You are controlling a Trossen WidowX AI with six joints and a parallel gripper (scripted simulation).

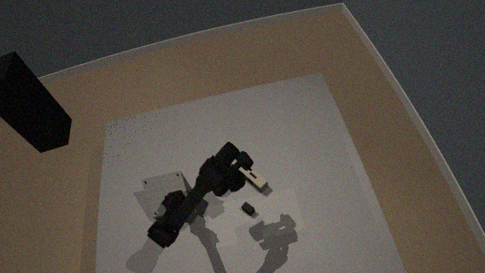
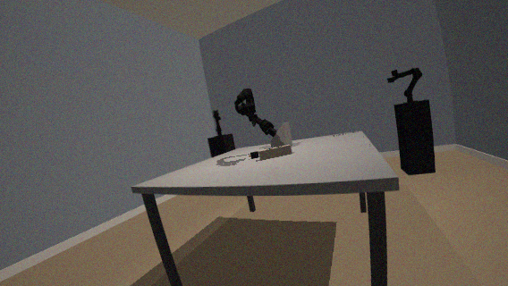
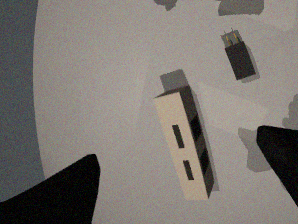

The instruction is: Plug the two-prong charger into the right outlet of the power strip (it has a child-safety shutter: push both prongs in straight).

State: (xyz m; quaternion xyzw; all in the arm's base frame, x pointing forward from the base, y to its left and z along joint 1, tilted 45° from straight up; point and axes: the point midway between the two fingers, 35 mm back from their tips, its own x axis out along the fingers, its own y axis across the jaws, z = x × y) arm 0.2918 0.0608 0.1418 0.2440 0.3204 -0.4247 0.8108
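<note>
The power strip (image 1: 261,182) (image 2: 275,153) (image 3: 171,111) is a long cream block with two dark slots in its top and dark patches along one side. The charger (image 1: 248,208) (image 2: 254,155) (image 3: 241,61) is a small black block lying on the table a short way from the strip, its gold prongs pointing toward the top of the wrist view. My gripper (image 3: 181,150) is open and empty, high above the table; in the wrist view the strip shows between its fingertips and the charger lies beyond, upper right. In the top view the arm covers one end of the strip.
A pale plate (image 1: 164,184) (image 2: 283,134) stands by the arm's base. Arm shadows fall on the white table (image 1: 277,111) (image 2: 331,165) near the charger. Two black pedestals (image 2: 415,138) (image 2: 221,145) carrying other arms stand away from the table.
</note>
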